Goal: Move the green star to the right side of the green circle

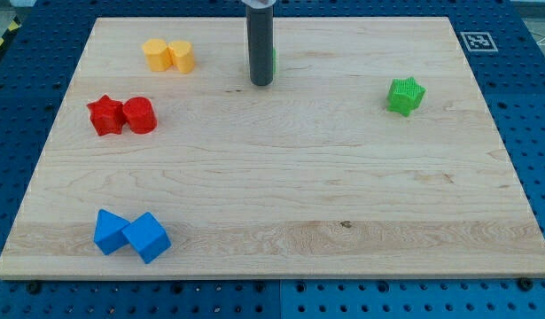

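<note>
Near the view's top sits my tip [261,83], a bare rod end holding nothing. A green circle [272,60] peeks out right behind it, mostly hidden. Far off to its right rests the green star [405,96]. To its left sit two yellow blocks [168,55] touching, lower left two red blocks [122,115], and far below left two blue blocks [130,235] on the wooden board [343,195].
</note>
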Controlling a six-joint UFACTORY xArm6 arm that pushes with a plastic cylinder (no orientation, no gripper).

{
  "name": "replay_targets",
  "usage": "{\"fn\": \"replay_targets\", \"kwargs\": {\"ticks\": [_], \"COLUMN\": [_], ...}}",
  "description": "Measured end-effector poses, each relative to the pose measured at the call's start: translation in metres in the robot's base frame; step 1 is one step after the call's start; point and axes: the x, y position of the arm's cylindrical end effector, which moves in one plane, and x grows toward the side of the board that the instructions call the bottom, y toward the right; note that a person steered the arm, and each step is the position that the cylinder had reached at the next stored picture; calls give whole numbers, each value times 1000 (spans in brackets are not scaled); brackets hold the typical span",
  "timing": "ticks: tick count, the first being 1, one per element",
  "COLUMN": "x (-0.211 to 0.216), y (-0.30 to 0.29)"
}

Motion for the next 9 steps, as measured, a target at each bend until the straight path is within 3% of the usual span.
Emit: {"fn": "replay_targets", "kwargs": {"ticks": [1, 2, 4, 6, 7, 9], "x": [4, 60, 87, 113, 119, 62], "y": [-1, 7, 111, 174, 224, 209]}}
